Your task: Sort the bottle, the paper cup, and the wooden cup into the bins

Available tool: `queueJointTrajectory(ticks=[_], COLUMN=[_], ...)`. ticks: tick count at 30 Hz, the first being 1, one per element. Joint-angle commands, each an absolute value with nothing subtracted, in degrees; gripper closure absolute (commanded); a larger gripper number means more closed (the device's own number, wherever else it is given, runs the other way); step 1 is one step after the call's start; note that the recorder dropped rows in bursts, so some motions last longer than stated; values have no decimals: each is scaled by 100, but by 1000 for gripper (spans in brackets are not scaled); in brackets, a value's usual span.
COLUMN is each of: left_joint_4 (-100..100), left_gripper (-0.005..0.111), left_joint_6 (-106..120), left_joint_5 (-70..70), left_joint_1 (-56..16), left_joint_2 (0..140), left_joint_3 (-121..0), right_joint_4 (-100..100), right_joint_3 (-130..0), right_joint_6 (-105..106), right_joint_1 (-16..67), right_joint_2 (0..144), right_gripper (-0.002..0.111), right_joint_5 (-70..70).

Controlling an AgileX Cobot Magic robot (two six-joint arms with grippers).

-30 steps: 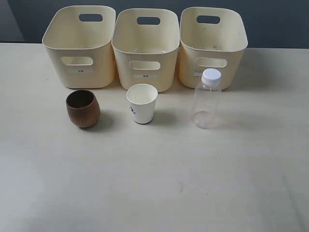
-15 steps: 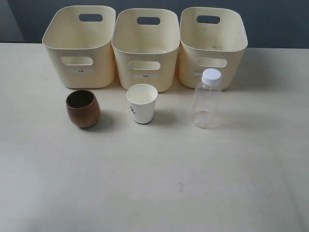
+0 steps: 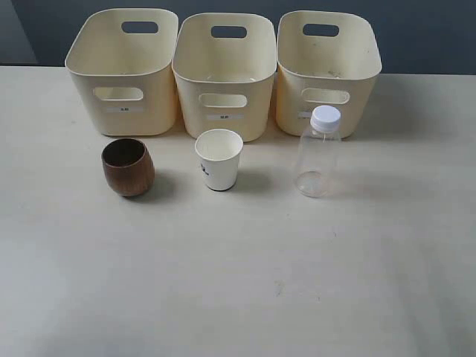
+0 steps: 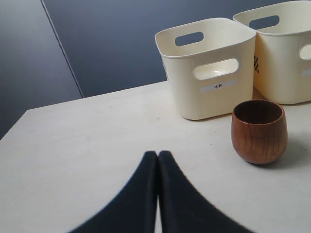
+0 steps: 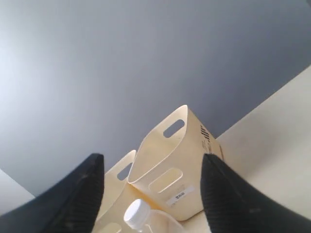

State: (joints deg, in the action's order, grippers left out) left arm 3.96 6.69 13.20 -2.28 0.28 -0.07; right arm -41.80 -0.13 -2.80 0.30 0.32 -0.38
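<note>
Nothing moved; dark-brown wooden cup [image 3: 128, 166] upright.

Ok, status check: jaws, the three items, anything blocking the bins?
Left gripper jaws shut, empty; right gripper jaws open, empty. Wooden cup, paper cup, bottle upright in front of the bins, none sorted. Nothing in the way.

**Labels on the bins, mostly too small to read**

Each of the three bins [image 3: 123, 71] carried a small front label. On the left bin [image 4: 214, 68], seen from the left wrist, the label [image 4: 218, 86] read "木杯". The other labels stayed illegible. The paper cup [image 3: 219, 159] bore a dark printed mark [image 3: 204, 171], too small to make out.
</note>
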Motion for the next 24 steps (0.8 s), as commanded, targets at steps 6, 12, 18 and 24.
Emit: queueJointTrajectory(ticks=[6,12,18,24], left_joint_4=[396,396,396,396], left_gripper=[107,107,107,107], left_joint_6=[658,658,658,658], left_joint_5=[1288,1288,1288,1288], left_joint_1=[-247,-247,-247,-247], left_joint_2=[0,0,0,0], left_joint_3=[0,0,0,0], right_joint_4=[-4545,-4549,-4528,-4397], right_joint_3=[0,0,0,0], right_joint_6=[-283,-283,-283,-283], right_joint_1=[0,0,0,0], right_joint_2=[0,0,0,0], right_gripper=[51,51,51,51], right_joint_5=[175,593,972,1186])
